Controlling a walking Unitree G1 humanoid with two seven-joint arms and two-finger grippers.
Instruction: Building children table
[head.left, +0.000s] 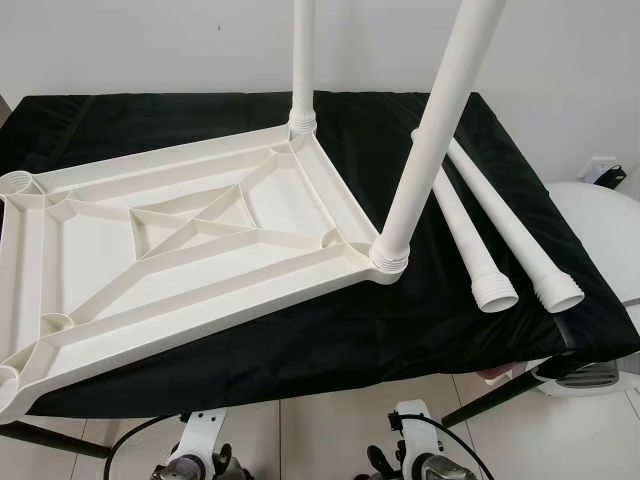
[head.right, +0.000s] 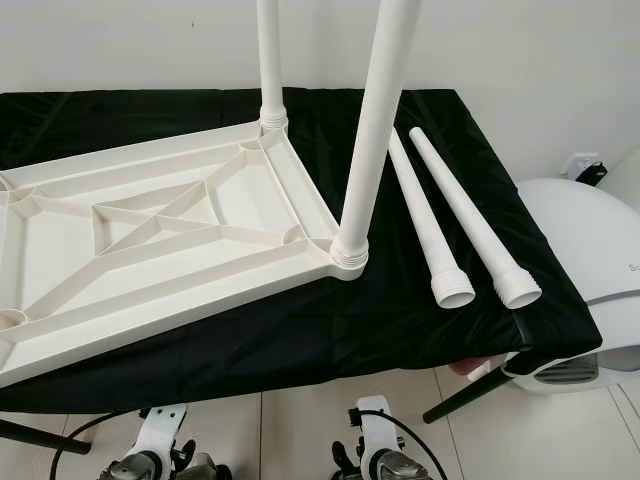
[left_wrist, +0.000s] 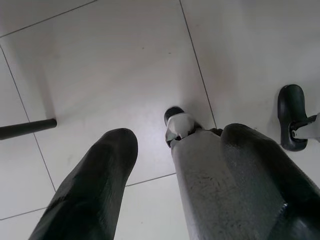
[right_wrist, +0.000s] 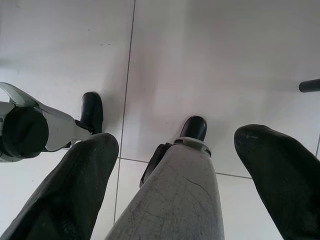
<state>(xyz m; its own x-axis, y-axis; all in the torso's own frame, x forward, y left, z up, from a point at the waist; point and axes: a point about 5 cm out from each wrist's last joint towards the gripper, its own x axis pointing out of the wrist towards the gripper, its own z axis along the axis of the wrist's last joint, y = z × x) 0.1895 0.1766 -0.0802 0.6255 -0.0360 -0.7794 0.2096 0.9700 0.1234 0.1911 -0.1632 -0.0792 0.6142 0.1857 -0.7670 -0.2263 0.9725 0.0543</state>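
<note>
Both jaws hang spread and empty, left gripper (left_wrist: 170, 185) and right gripper (right_wrist: 175, 185) pointing at floor tiles. Up on the black table (head.left: 300, 350) sit two loose legs (head.left: 500, 225) (threaded ends toward me), right of the flipped tabletop (head.left: 170, 240). I'd say the right arm's nearer.

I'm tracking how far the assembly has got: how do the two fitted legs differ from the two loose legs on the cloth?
The fitted legs stand upright; the loose legs lie flat on the black cloth. The fitted legs sit in the right-hand corner sockets of the upturned tabletop; the loose legs lie apart from it, on its right, side by side. The loose legs' ribbed open ends face the robot. All four are white, tapered tubes.
</note>
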